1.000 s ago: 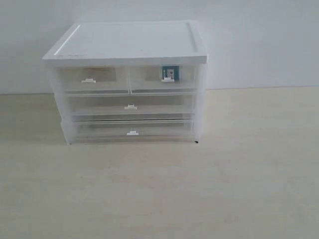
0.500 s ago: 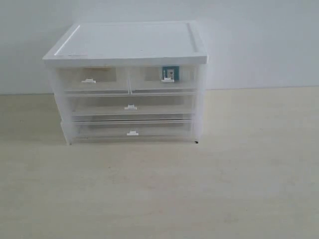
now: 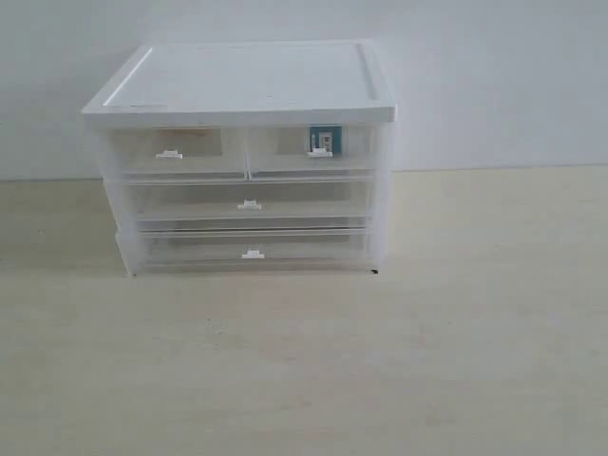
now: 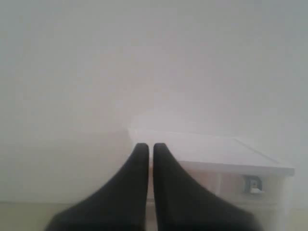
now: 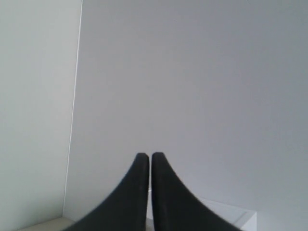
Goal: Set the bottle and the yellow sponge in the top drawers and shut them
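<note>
your bottle (image 3: pixel 323 141) sits in the right top drawer (image 3: pixel 285 160), upper middle of the exterior frame; its teal label is too small to read. a faint orange tint in the left top drawer (image 3: pixel 204 160) is probably the sponge (image 3: pixel 185 131). both drawers look closed. expect the bottle to be light, stiff and slick: take it mid-body. the left gripper (image 4: pixel 150 147) and right gripper (image 5: pixel 147 156) are pinched together, empty.

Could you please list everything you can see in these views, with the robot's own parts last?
chest: one, white top, on the table.
top drawers: two, translucent, side by side, shut.
full-width drawers: two, translucent, below, shut.
bottle: one, white and teal, in exterior view's right top drawer.
yellow sponge: one, faint orange tint, in left top drawer.
table: one, pale wood, underneath.
left claw: one, black, shut, empty.
right claw: one, black, shut, empty.
</note>
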